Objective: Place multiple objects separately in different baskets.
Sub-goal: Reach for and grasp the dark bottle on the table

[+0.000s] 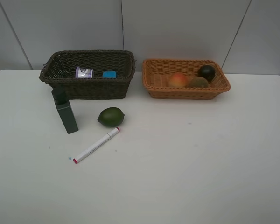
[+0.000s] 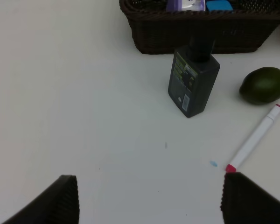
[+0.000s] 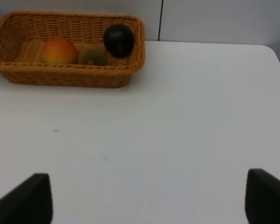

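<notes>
Hovering spread wide and empty, the left gripper (image 2: 149, 205) and right gripper (image 3: 147, 200) leave the white marker (image 1: 96, 145) lying flat on the surface (image 1: 200, 163), long axis diagonal, one red end pointing at the lime (image 1: 111, 116), near the upright dark green bottle (image 1: 65, 114), which a careless sideways reach could topple, or send the marker rolling.
</notes>
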Available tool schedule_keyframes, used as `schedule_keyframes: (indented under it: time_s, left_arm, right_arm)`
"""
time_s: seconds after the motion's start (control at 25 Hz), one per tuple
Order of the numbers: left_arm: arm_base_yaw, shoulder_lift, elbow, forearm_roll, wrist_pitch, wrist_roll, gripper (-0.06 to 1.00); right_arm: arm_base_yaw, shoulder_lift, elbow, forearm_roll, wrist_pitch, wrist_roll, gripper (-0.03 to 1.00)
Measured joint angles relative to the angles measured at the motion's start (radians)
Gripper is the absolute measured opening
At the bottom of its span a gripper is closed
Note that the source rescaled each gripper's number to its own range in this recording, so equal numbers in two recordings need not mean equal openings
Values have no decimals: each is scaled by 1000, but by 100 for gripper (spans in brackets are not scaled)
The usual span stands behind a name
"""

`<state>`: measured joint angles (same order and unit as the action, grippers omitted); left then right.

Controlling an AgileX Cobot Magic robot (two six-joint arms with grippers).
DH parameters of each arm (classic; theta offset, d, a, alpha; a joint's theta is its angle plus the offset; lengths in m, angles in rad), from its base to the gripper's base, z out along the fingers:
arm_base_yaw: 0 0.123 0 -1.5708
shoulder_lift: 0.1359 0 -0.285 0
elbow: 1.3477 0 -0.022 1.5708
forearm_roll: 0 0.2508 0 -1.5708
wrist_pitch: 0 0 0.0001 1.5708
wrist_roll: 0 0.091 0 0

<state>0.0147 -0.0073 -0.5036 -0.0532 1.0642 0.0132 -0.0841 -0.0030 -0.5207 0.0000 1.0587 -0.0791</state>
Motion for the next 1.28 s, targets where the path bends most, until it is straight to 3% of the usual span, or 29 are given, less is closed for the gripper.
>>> schedule_keyframes:
  time_s: [1.12, 1.28]
  left_arm:
    - [0, 0, -1, 0, 0, 4, 82]
    - [0, 92, -63, -5, 2, 5, 82]
  right_arm:
    - [0, 0, 0, 0, 0, 2, 100]
    - [0, 0, 0, 0, 0, 2, 100]
